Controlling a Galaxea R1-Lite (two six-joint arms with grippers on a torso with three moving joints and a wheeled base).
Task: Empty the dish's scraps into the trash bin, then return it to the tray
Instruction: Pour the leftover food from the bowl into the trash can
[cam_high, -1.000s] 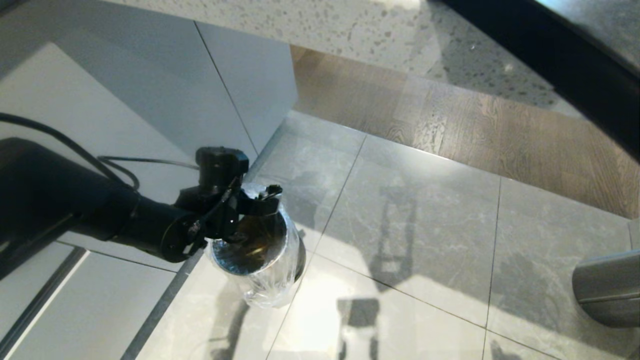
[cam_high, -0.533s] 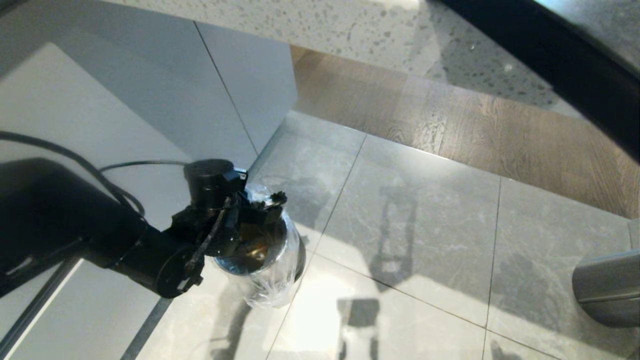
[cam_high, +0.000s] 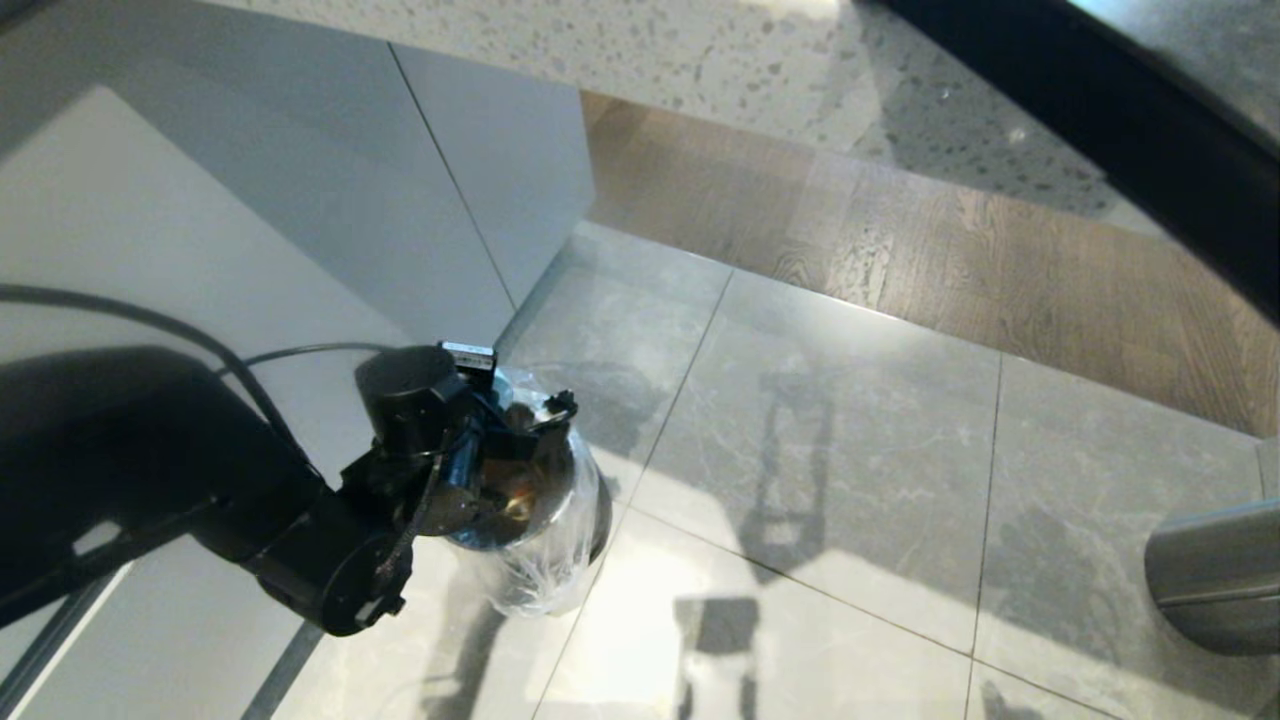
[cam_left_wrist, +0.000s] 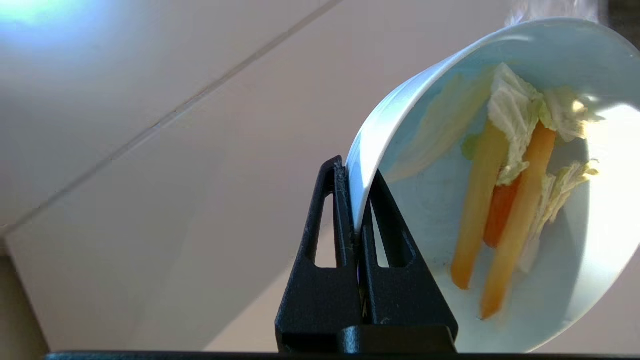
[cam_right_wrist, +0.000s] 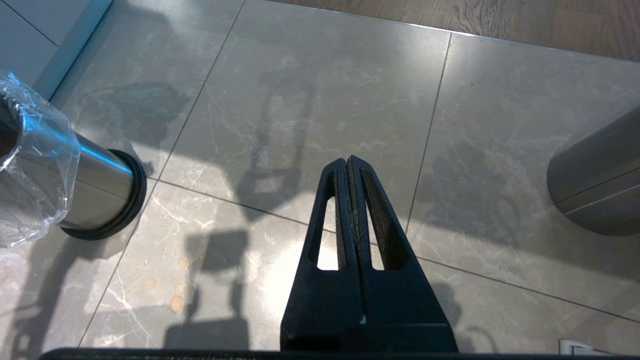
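Observation:
My left gripper (cam_left_wrist: 356, 170) is shut on the rim of the dish (cam_left_wrist: 435, 210), a pale blue-white bowl tipped steeply on its side. The scraps (cam_left_wrist: 515, 165), cabbage pieces, an orange carrot slice and pale sticks, cling to its inside. In the head view this gripper (cam_high: 545, 415) hangs right over the mouth of the trash bin (cam_high: 570, 530), a steel cylinder with a crinkled clear bag; the wrist hides most of the dish there. My right gripper (cam_right_wrist: 348, 161) is shut and empty over the floor tiles, to the right of the trash bin (cam_right_wrist: 95, 185). The tray is out of view.
White cabinet panels (cam_high: 250, 200) rise just left of and behind the bin. A larger grey cylinder (cam_high: 1215, 575) stands on the floor at the far right, also in the right wrist view (cam_right_wrist: 595, 185). Grey tiles (cam_high: 850, 450) lie between them, with a wood strip beyond.
My left wrist has rolled and the forearm has swung lower in the head view, while the gripper stayed over the bin's mouth. The right arm has not moved.

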